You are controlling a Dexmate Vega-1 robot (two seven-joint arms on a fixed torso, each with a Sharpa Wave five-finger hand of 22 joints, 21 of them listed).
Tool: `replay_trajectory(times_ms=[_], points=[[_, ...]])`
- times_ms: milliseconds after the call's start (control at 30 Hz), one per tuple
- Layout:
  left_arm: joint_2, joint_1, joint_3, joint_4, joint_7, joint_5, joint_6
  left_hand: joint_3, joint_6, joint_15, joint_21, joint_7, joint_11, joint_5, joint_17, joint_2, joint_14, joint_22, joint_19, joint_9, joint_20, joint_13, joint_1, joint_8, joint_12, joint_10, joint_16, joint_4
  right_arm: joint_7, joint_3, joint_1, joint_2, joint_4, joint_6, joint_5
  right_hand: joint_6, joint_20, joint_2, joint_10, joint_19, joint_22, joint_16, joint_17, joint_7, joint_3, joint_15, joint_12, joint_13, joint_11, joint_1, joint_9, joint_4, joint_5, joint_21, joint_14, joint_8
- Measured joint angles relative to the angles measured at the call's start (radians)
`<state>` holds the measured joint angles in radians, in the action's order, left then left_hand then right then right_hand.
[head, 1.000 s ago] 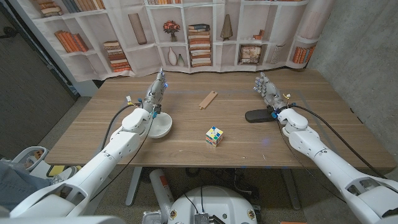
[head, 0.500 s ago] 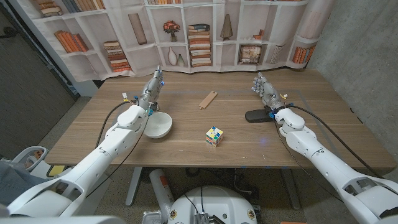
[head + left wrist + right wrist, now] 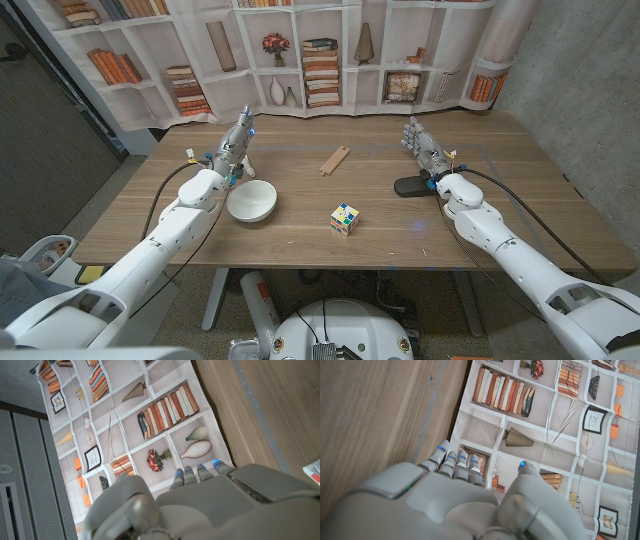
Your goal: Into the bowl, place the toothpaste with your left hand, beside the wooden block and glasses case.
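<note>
Head view showed the left robot hand (image 3: 233,150) just behind the white bowl (image 3: 251,200) on the worktop (image 3: 300,235), fingers straight. It did not hold the toothpaste. The right robot hand (image 3: 424,148) held nothing, fingers apart, by the black glasses case (image 3: 412,186). The wooden block (image 3: 335,159) lay between the hands.

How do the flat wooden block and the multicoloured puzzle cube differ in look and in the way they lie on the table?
The flat wooden block is long, thin and plain light brown; the multicoloured puzzle cube is compact and square-sided, with tiles of several colours. The block lies farther from the robot, near the table's middle, set diagonally; the cube sits nearer the front edge. Both rest on the wooden table, apart from each other, and no robot hand touches either.
</note>
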<state>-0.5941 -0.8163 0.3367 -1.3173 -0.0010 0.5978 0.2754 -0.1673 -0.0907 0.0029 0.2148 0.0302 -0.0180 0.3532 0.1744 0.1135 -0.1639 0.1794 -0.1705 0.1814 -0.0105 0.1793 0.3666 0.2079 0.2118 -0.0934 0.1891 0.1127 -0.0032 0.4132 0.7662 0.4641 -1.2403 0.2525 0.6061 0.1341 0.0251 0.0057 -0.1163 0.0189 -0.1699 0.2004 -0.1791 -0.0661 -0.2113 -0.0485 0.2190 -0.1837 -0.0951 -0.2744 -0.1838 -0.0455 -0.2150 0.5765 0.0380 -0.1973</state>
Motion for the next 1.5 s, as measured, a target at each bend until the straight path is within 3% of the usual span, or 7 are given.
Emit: replay_trajectory(times_ms=[767, 1167, 1367, 1500], points=[[-0.044, -0.027, -0.009, 0.004, -0.002, -0.066, 0.084, -0.004, 0.034, -0.003, 0.0, -0.002, -0.007, 0.007, 0.0, -0.008, 0.022, 0.0, 0.0, 0.0, 0.0, 0.0, 0.018, 0.008, 0.007, 0.029, 0.0, -0.012, -0.024, -0.001, -0.009, -0.005, -0.013, 0.01, -0.016, 0.011, 0.006, 0.004, -0.005, -0.006, 0.0, 0.0, 0.0, 0.0, 0.004, 0.004, 0.0, 0.0, 0.006, -0.004, 0.0, 0.004, 0.0, -0.015, 0.003, 0.0], [-0.061, -0.042, -0.005, -0.01, 0.057, -0.144, 0.115, -0.008, 0.055, -0.012, 0.0, -0.009, -0.018, 0.015, 0.0, -0.012, 0.042, 0.0, 0.0, 0.0, 0.0, 0.0, 0.03, 0.008, 0.011, 0.054, 0.002, -0.016, -0.052, -0.03, 0.03, 0.029, -0.086, 0.018, -0.016, 0.016, 0.005, 0.004, -0.013, -0.006, 0.0, 0.0, 0.0, 0.005, 0.004, 0.009, 0.0, 0.0, 0.009, -0.004, 0.0, 0.004, 0.0, -0.022, 0.009, 0.0], [-0.055, -0.04, 0.003, 0.02, 0.085, -0.189, 0.149, -0.008, 0.071, -0.019, 0.0, -0.014, -0.013, 0.018, 0.0, -0.008, 0.048, 0.0, 0.0, 0.003, 0.0, 0.0, 0.034, 0.016, 0.011, 0.06, 0.008, -0.025, -0.063, -0.039, 0.042, 0.043, -0.119, 0.015, -0.016, 0.016, 0.002, 0.004, -0.013, -0.009, 0.0, 0.0, 0.0, 0.005, 0.004, 0.006, 0.0, 0.0, 0.009, -0.004, 0.0, 0.004, 0.0, -0.026, 0.012, 0.0], [-0.053, -0.037, 0.006, 0.041, 0.1, -0.209, 0.162, -0.008, 0.082, -0.018, 0.0, -0.014, -0.025, 0.024, 0.0, -0.009, 0.057, 0.0, 0.0, 0.003, 0.0, 0.0, 0.044, 0.016, 0.011, 0.072, 0.008, -0.025, -0.077, -0.044, 0.05, 0.051, -0.14, 0.004, -0.016, 0.016, 0.002, 0.004, -0.013, -0.009, 0.0, 0.0, 0.0, 0.005, 0.004, 0.006, 0.0, 0.0, 0.009, -0.004, 0.0, 0.004, 0.0, -0.026, 0.012, 0.0]])
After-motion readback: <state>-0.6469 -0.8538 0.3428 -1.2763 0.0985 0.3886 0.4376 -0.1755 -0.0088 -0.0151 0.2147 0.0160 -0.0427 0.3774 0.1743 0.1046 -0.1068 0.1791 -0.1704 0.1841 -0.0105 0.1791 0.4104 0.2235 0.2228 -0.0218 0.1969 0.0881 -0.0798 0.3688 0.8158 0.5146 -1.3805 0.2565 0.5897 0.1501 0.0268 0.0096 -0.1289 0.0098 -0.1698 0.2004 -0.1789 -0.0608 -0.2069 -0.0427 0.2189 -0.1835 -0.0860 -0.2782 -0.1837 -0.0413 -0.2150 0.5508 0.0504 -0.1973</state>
